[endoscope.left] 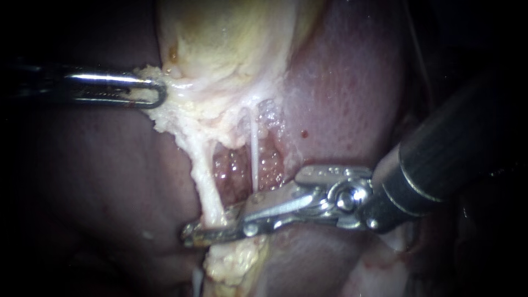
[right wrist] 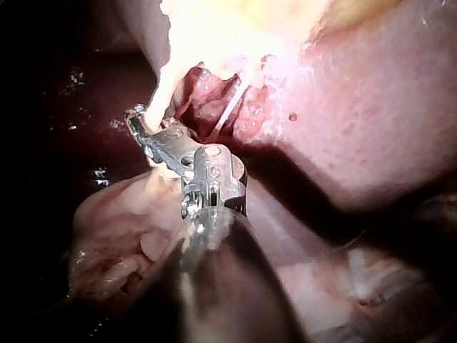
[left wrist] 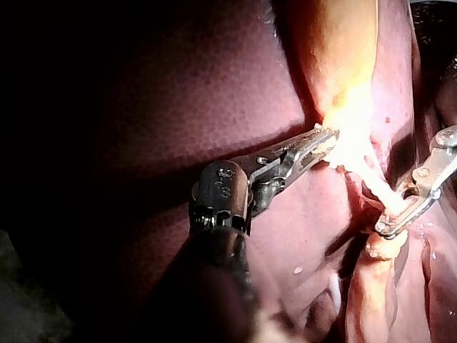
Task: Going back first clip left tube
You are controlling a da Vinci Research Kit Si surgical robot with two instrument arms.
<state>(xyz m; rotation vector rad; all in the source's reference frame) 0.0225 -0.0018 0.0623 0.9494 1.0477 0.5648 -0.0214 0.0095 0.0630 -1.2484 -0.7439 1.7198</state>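
The liver fills most of your field, dark red on both sides. The pale yellow gallbladder hangs in from above. Your right instrument comes in from the right. Its dark shaft and metal wrist lie across the lower field and cover the lower ends of both tubes.

Your left instrument enters from the left. Its jaws are clamped on the pale fringe at the gallbladder's lower edge.

From that fringe the left tube runs down as a thick pale strand and passes between your right instrument's jaws. Those jaws stand slightly apart, one on each side of it, and they hide the stretch of tube between them.

Just beside it to the right, across a patch of raw red bed, the thin white right tube drops behind the upper jaw. A lump of yellow fat sits under the jaws.
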